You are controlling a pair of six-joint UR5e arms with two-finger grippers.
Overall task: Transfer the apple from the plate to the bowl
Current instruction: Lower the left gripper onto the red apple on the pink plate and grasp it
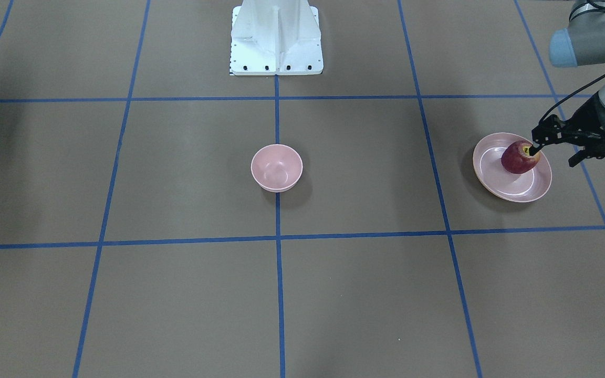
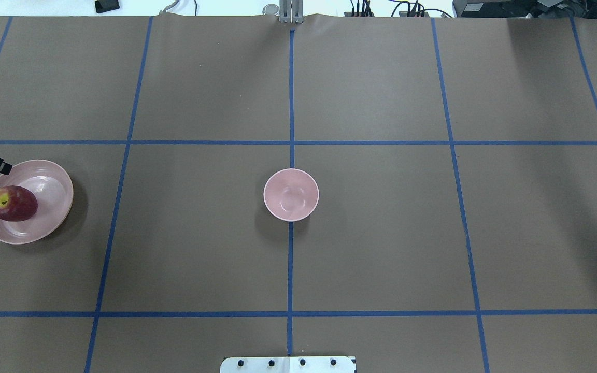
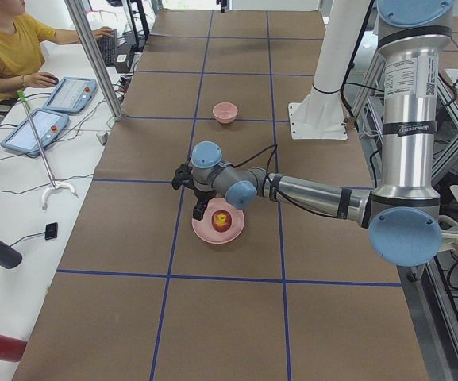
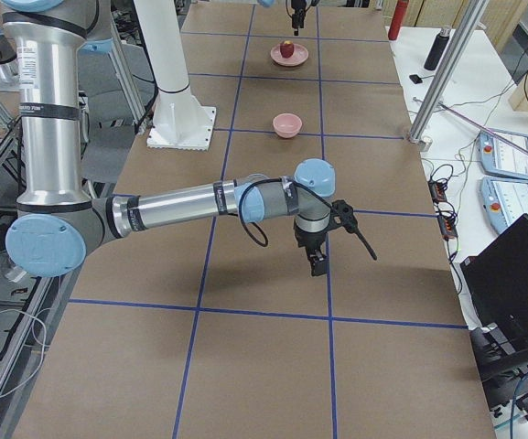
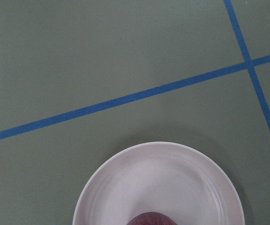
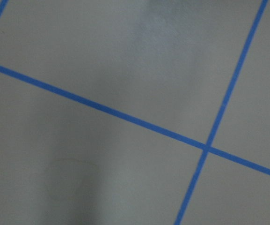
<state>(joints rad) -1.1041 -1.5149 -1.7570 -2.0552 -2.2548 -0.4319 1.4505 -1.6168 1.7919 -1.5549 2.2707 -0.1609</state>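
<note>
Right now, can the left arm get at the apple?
Probably yes. The left tool hangs open right beside the apple, over the plate's edge. Nothing stands between them, and the apple lies uncovered.

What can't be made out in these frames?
Left gripper: cut off by the frame edge in front and overhead views; jaws open.
Right gripper: only in the exterior right view, small; jaws open.
Apple: left wrist view's bottom edge cuts off most of it.
Fingertip contact with the apple: they overlap in the front view; depth unreadable.
</note>
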